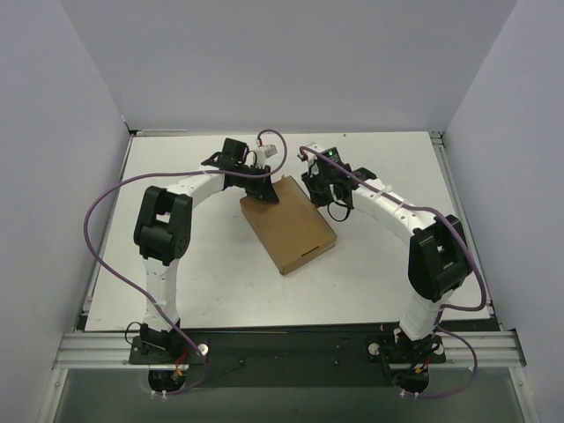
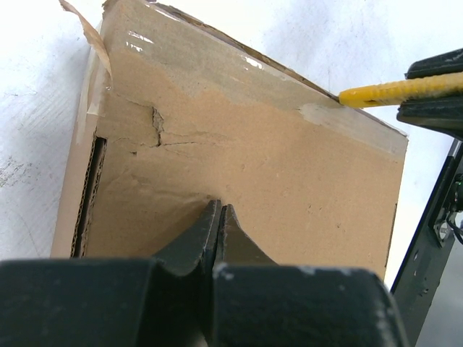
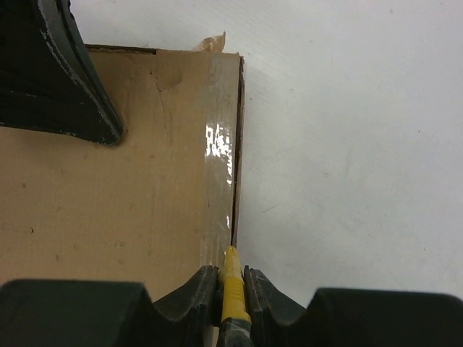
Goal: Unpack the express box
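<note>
The express box [image 1: 289, 225] is a flat brown cardboard mailer lying closed at the table's middle, with clear tape along its edge [image 3: 217, 166] and torn paper at a corner [image 2: 87, 32]. My left gripper [image 2: 219, 206] is shut and empty, its tips pressing down on the box top [image 2: 253, 166] near the far corner [image 1: 264, 192]. My right gripper [image 3: 231, 271] is shut on a yellow utility knife [image 3: 232, 285]. The knife's tip sits at the box's taped right edge. In the left wrist view the yellow knife [image 2: 383, 92] reaches that edge from the right.
The white table [image 1: 211, 273] spreads around the box, with grey walls on three sides. The right arm [image 1: 397, 211] curves in from the right, the left arm [image 1: 176, 211] from the left. A metal rail [image 1: 282, 344] runs along the near edge.
</note>
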`<state>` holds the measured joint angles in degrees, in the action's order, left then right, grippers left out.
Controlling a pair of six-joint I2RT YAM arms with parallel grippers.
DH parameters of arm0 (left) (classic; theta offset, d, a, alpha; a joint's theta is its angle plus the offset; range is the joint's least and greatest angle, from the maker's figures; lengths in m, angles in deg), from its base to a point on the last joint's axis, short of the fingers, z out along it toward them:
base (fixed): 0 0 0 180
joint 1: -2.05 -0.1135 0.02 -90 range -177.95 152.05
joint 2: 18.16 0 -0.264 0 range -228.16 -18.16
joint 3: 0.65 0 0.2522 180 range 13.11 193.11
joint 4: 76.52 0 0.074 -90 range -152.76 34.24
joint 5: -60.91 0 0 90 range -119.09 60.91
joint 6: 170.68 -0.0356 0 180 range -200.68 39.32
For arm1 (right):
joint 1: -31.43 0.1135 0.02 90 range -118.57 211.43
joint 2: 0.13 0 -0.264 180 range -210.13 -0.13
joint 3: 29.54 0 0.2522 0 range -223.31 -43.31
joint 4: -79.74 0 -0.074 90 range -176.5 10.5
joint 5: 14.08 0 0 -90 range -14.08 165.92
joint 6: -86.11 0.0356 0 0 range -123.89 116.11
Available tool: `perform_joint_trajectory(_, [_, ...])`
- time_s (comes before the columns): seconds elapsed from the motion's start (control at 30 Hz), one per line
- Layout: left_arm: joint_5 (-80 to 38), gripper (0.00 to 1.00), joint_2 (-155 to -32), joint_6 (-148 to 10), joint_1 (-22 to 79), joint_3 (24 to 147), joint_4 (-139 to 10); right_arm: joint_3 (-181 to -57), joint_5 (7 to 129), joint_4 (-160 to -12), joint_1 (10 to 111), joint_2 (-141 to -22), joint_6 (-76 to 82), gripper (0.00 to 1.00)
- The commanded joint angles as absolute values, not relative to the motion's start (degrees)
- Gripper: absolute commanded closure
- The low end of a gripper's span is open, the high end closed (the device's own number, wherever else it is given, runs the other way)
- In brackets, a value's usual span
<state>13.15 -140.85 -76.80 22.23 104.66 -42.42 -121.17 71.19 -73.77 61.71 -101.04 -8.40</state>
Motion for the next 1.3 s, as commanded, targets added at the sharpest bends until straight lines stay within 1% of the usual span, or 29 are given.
perform_joint_trajectory(0.0, [3.2, 1.00, -143.3, -80.1, 22.4, 104.9, -42.2, -119.7, 70.0, -69.1, 63.0, -96.7, -7.1, 1.00])
perform_joint_trajectory(0.33, [0.1, 1.00, -143.1, -80.2, 22.8, 104.9, -42.0, -117.0, 69.3, -68.6, 63.5, -93.4, -7.2, 1.00])
perform_joint_trajectory(0.97, [-1.6, 1.00, -142.0, -79.4, 23.8, 103.7, -43.0, -109.6, 69.1, -67.0, 64.7, -87.8, -7.5, 1.00])
perform_joint_trajectory(1.1, [2.1, 1.00, -139.0, -79.6, 22.6, 102.6, -42.7, -110.0, 70.3, -67.6, 64.5, -88.2, -9.8, 1.00])
perform_joint_trajectory(1.13, [5.6, 1.00, -137.4, -79.4, 22.2, 102.1, -43.2, -110.7, 70.3, -67.8, 64.5, -88.5, -10.4, 1.00])
perform_joint_trajectory(1.27, [13.3, 1.00, -132.5, -76.9, 20.0, 99.2, -46.1, -114.8, 69.7, -68.1, 64.5, -91.1, -13.1, 1.00])
